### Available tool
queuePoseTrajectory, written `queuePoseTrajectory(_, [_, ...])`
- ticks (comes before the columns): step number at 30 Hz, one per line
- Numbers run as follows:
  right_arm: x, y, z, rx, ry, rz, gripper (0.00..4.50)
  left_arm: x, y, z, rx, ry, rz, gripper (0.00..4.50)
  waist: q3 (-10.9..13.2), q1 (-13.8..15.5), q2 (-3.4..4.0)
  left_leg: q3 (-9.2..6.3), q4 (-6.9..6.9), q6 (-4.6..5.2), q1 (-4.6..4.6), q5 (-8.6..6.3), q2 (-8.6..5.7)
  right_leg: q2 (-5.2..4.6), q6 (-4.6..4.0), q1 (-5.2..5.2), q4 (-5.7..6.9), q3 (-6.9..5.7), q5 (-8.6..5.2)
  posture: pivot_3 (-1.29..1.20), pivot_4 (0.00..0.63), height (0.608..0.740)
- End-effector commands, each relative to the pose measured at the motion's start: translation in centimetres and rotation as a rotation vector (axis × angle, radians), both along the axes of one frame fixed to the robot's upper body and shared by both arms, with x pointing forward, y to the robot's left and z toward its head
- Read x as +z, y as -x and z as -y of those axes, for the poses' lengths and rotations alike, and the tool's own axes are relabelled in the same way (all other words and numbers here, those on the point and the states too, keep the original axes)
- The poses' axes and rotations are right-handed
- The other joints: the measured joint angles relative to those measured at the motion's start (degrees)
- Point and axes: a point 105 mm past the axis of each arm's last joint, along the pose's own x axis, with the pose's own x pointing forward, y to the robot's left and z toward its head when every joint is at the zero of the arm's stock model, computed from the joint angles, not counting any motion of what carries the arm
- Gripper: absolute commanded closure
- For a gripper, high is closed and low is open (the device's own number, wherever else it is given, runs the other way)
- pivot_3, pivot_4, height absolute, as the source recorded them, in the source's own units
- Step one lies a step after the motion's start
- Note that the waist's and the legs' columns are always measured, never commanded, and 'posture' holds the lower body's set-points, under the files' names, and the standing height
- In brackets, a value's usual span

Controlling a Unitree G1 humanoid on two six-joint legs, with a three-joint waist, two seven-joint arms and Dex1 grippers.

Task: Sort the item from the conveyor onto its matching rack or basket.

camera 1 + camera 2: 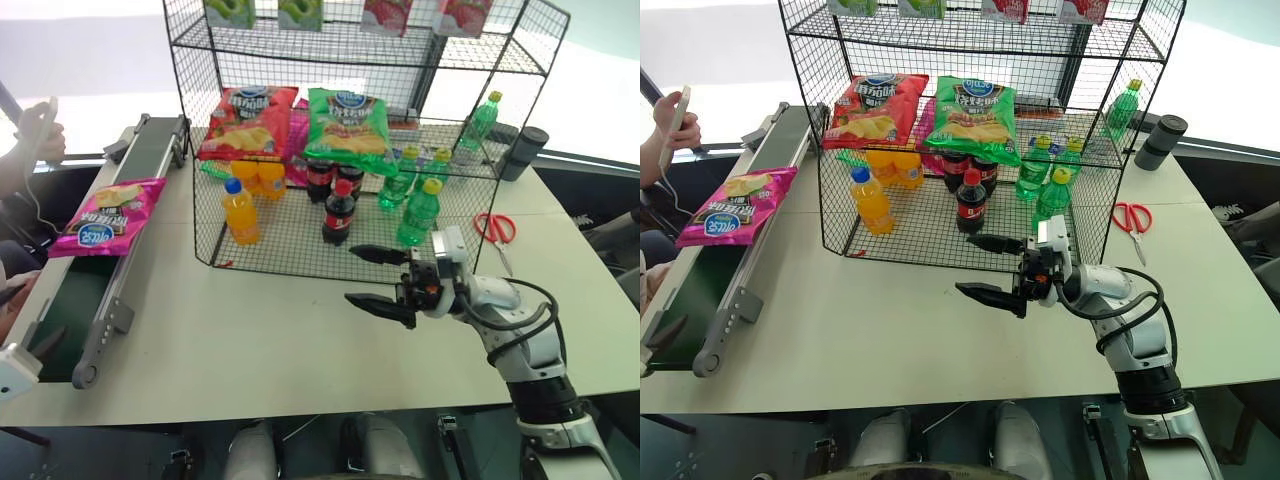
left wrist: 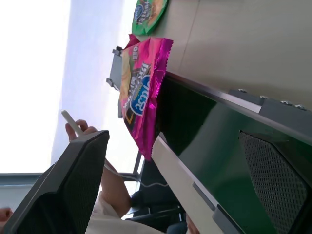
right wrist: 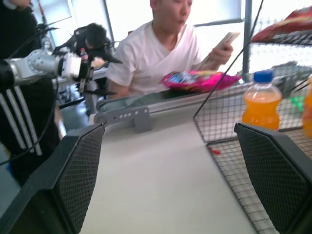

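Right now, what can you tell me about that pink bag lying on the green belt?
The pink crisp bag is a glossy magenta foil packet with a round blue logo, white lettering and pictured yellow chips. It looks sealed and puffed, lying flat on the conveyor, its edges overhanging the grey side rails. Nothing grips it; both end effectors are away from it.
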Motion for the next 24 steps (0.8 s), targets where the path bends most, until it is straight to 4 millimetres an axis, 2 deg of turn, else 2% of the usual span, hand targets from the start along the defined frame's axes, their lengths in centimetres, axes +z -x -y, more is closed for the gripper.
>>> queuePoseTrajectory(1, [0.3, 0.2, 0.2, -0.036, 0.025, 0.078, 0.05, 0.1, -0.5, -0.5, 0.012, -0.037, 0.023, 0.00, -0.01, 0.01, -0.01, 0.02, 0.00, 0.00, 0.02, 0.00, 0.00, -0.01, 0.00, -0.01, -0.01, 0.00, 0.00, 0.00, 0.150, 0.726])
queuePoseTrajectory(9, [0.3, 0.3, 0.5, -0.053, 0.042, 0.081, 0.05, -0.8, -1.1, -1.6, 0.063, -0.062, -0.004, 0.00, -0.01, -0.13, -0.01, 0.02, 0.00, 0.00, 0.02, 0.00, 0.01, -0.01, 0.00, -0.03, 0.02, 0.01, 0.00, 0.00, 0.150, 0.726])
queuePoseTrajectory(24, [0.2, 0.0, 0.6, -0.071, 0.078, 0.108, 0.05, -1.0, -2.7, -0.8, 0.045, -0.050, 0.022, 0.00, -0.01, -0.04, -0.01, 0.05, 0.00, 0.00, 0.02, 0.00, 0.01, -0.01, 0.00, -0.04, 0.03, 0.01, 0.00, 0.00, 0.150, 0.726])
